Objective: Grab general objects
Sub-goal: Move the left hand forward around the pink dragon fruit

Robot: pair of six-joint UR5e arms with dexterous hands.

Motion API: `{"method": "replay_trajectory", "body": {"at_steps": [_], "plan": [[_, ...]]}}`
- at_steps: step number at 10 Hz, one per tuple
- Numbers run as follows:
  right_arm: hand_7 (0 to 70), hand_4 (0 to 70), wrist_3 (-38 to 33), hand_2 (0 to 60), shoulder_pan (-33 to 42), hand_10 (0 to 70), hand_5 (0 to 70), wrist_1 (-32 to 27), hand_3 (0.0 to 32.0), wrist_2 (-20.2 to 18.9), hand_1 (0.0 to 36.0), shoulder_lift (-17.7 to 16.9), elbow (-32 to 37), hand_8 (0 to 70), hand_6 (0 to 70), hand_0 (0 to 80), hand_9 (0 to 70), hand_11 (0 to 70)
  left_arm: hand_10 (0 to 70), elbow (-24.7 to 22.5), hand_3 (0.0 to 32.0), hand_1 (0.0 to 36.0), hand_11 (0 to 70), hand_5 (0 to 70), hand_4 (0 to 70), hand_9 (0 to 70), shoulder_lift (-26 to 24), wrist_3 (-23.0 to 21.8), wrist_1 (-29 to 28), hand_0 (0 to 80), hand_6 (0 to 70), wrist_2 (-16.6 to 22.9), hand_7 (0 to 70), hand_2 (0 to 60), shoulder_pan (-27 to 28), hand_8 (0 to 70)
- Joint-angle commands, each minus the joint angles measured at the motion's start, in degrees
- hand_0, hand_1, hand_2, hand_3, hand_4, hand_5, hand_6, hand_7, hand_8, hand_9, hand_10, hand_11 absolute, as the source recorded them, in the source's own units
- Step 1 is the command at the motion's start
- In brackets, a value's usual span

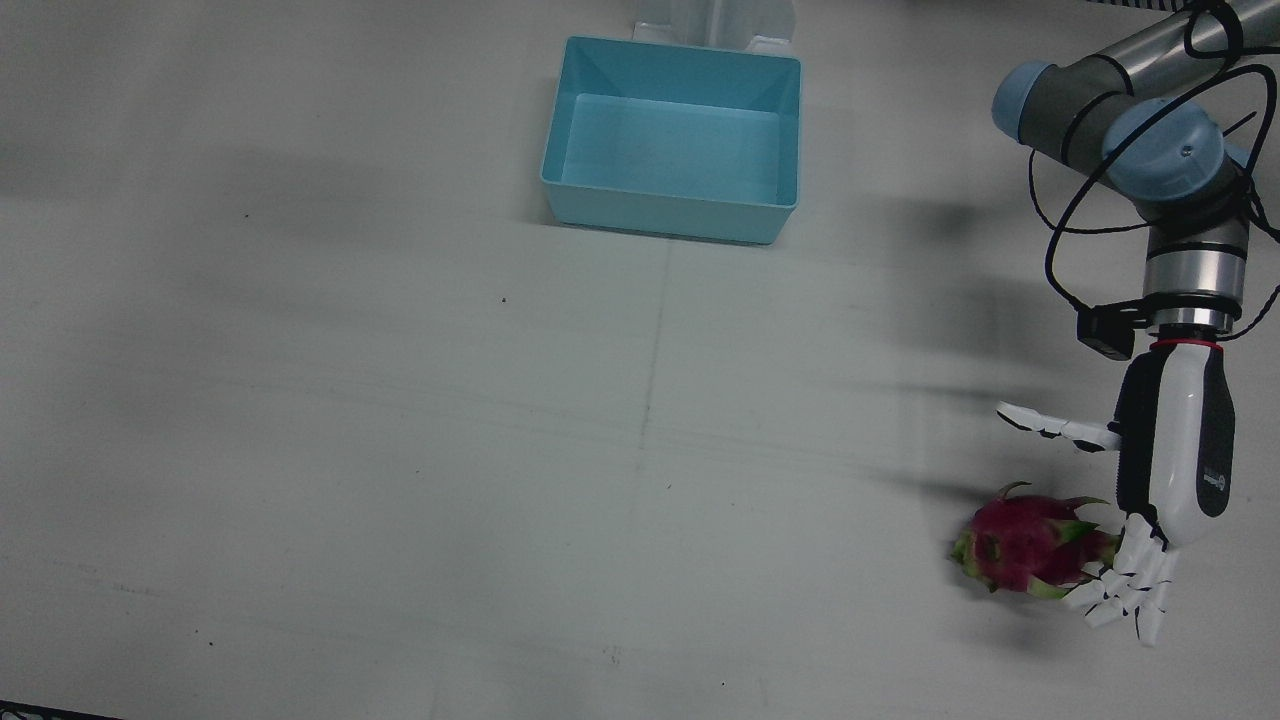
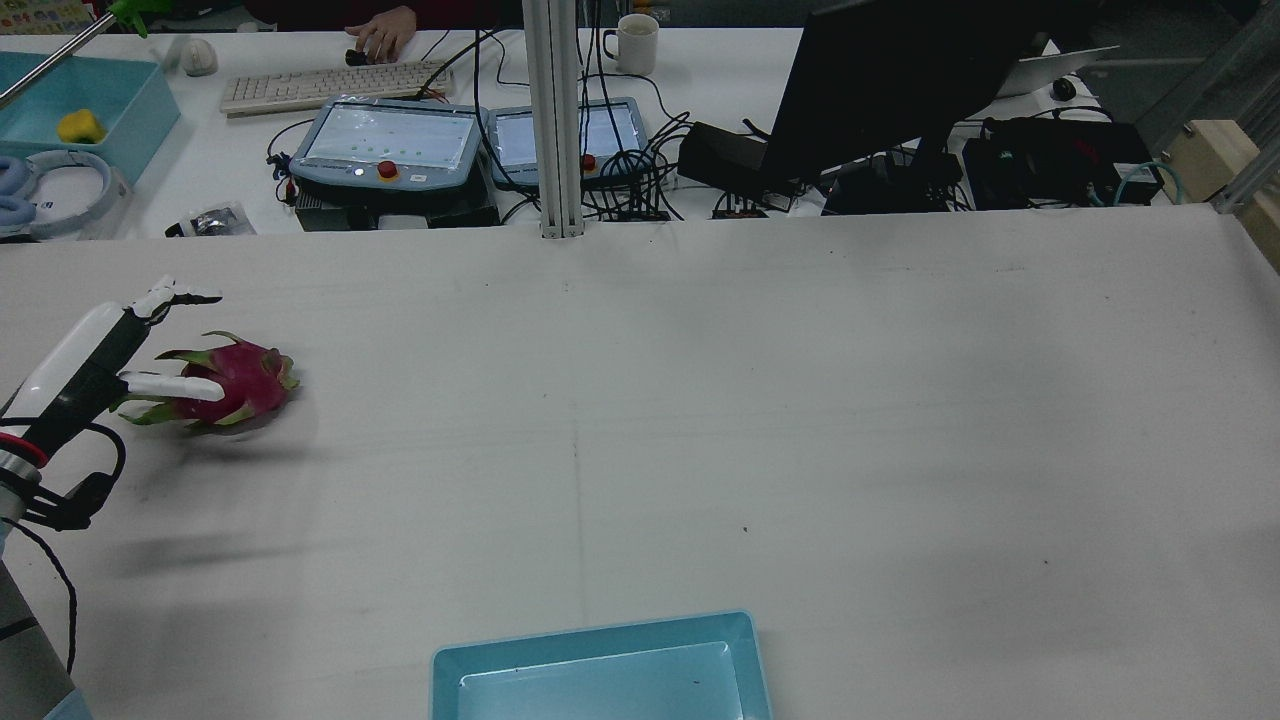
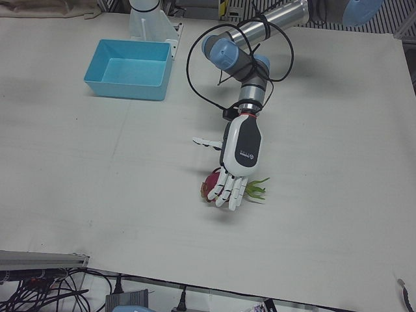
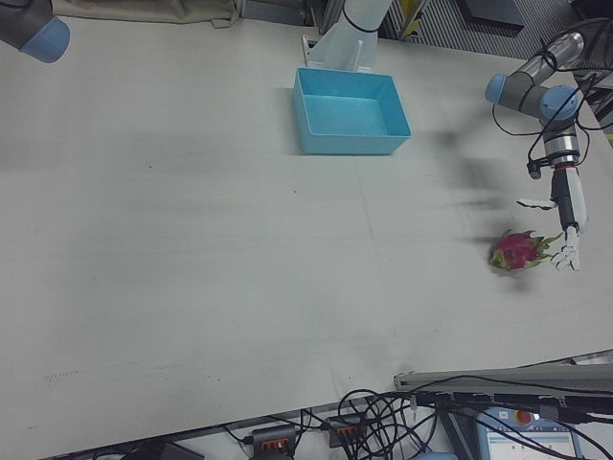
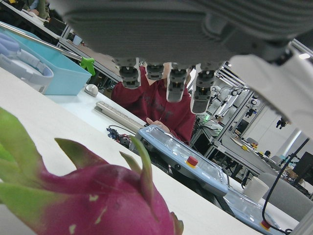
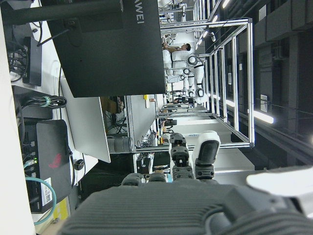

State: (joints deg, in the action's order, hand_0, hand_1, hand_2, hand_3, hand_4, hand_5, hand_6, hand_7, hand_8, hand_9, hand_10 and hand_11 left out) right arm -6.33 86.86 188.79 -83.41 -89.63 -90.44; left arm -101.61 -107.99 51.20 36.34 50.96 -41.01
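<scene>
1. The white counter (image 1: 400, 450) stretches wide and mostly bare, with open room across its middle and on the robot's right half.
2. A dark monitor (image 2: 900, 80) stands beyond the counter's far edge in the rear view; the right hand view shows the letters "AWEI" on the back of a monitor, the start of the word cut off.
3. A light blue bin (image 1: 672, 140) sits at the near edge by the pedestals, well apart from the fruit, nothing in it.
4. The left hand (image 1: 1160, 480) hangs low over the counter near its left edge, fingers (image 1: 1125, 590) spread and released, holding nothing; the thumb juts out to one side. A small mark shows on its shell, too small to read.
5. The right hand (image 6: 188, 196) shows only in its own camera, raised; it is released and holds nothing.
6. The dragon fruit (image 1: 1030, 545) lies on its side on the counter just beside the left hand's fingers; contact cannot be confirmed. Its green leaves point towards the hand.
</scene>
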Motion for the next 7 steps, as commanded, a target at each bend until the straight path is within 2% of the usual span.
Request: {"method": "replay_trajectory", "body": {"at_steps": [1, 2, 4, 6, 7], "plan": [[0.0, 0.0, 0.0, 0.0, 0.0, 0.0, 0.0, 0.0, 0.0, 0.0, 0.0, 0.0, 0.1, 0.0, 0.0, 0.0, 0.0, 0.0, 0.0, 0.3, 7.8, 10.3, 0.0, 10.6, 0.0, 0.6, -0.8, 0.8, 2.0, 48.2, 0.0, -6.5, 10.3, 0.0, 0.4, 1.4], [0.0, 0.0, 0.0, 0.0, 0.0, 0.0, 0.0, 0.0, 0.0, 0.0, 0.0, 0.0, 0.1, 0.0, 0.0, 0.0, 0.0, 0.0, 0.0, 0.4, 8.4, 11.2, 0.0, 7.4, 0.0, 0.2, -0.3, 0.8, 2.0, 48.2, 0.0, -8.1, 8.3, 0.0, 1.2, 0.7], [0.0, 0.0, 0.0, 0.0, 0.0, 0.0, 0.0, 0.0, 0.0, 0.0, 0.0, 0.0, 0.1, 0.0, 0.0, 0.0, 0.0, 0.0, 0.0, 0.8, 0.0, 11.4, 0.0, 1.6, 0.0, 0.0, -0.1, 1.4, 2.4, 47.5, 0.0, -8.7, 4.9, 0.0, 1.3, 1.1], [0.0, 0.0, 0.0, 0.0, 0.1, 0.0, 0.0, 0.0, 0.0, 0.1, 0.0, 0.0, 0.1, 0.0, 0.0, 0.0, 0.0, 0.0, 0.3, 0.8, 0.0, 12.7, 1.8, 0.0, 0.0, 0.0, -0.9, 7.3, 5.6, 48.1, 0.0, -8.9, 4.4, 0.0, 2.9, 1.3], [0.0, 0.0, 0.0, 0.0, 0.0, 0.0, 0.0, 0.0, 0.0, 0.0, 0.0, 0.1, 0.1, 0.0, 0.0, 0.0, 0.0, 0.0, 0.0, 0.9, 0.0, 13.1, 1.4, 0.0, 0.0, 0.0, -1.6, 7.6, 6.9, 48.2, 0.0, -9.7, 4.4, 0.0, 2.9, 1.3]]}}
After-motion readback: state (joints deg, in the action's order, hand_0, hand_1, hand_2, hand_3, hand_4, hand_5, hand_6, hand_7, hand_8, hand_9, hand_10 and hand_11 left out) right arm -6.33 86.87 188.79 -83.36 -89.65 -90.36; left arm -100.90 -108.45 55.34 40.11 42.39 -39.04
